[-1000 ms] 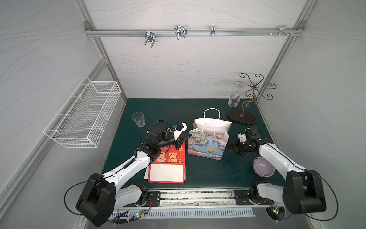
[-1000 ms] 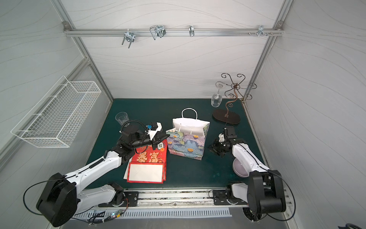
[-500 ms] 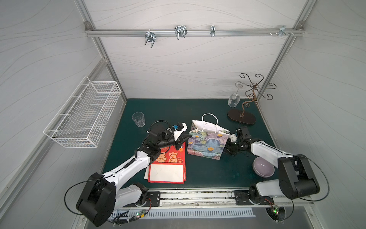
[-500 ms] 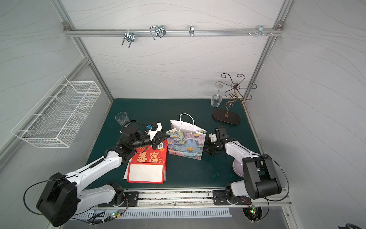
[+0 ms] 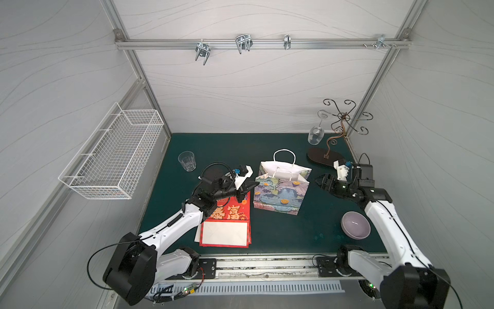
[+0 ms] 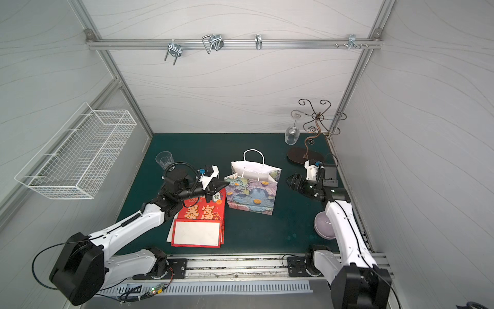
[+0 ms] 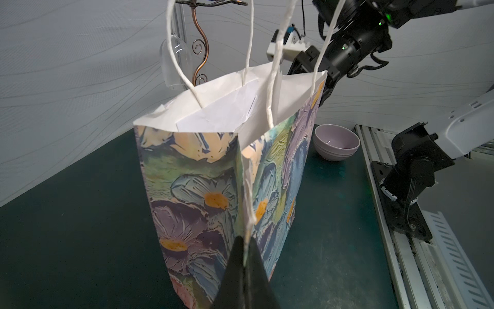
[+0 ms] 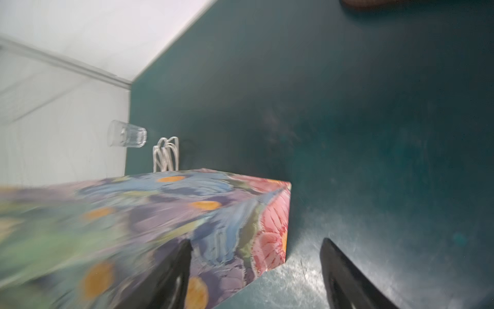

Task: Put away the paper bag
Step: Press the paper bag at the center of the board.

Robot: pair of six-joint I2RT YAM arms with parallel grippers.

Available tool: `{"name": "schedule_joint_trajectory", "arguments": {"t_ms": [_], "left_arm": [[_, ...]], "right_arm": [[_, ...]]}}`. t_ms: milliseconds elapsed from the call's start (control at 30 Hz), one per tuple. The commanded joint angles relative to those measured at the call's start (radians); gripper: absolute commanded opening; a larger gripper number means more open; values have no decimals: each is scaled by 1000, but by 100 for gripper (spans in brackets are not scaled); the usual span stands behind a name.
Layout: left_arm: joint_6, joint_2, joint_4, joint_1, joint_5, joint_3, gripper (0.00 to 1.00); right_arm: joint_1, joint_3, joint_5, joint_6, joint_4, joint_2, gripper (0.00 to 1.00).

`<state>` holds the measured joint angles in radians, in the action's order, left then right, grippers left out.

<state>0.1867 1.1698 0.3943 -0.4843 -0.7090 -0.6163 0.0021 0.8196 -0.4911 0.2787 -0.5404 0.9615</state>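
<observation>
Left gripper (image 7: 244, 241) pinching floral paper bag (image 7: 192, 192) edge; right gripper (image 5: 319, 182) spread wide, empty. Risk: one-sided pull tips bag.

Blurred paper bag (image 8: 112, 227) cut off by the right wrist view's edge, right end effector (image 8: 257, 240) cropped behind the fingertips, bag handles (image 7: 276, 61) running past the left wrist view's edge, purple bowl (image 6: 320, 227) partly behind the right arm (image 6: 344, 230).

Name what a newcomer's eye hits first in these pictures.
The flowered paper bag stands upright in the middle of the green mat, one edge pinched by the shut left gripper. The right gripper hangs open just off its other side. Red printed paper lies flat beside it.
</observation>
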Motion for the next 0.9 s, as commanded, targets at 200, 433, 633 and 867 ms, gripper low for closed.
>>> {"name": "schedule_joint_trajectory", "arguments": {"t_ms": [200,433,633,867], "left_arm": [[2,23,49,4,3,-19,0],[2,34,48,4,5,-30,0],[0,30,48,5,7,-26,0],[-6,25,48,4,10,-22,0]], "right_arm": [[135,-88,-11,-566,-94,-281,95],[134,-135,153,-697,-183,-433,99],[134,-145,-98,-769,-164,-422,99],[138,-223,-220,-691,131,-359,99]]}}
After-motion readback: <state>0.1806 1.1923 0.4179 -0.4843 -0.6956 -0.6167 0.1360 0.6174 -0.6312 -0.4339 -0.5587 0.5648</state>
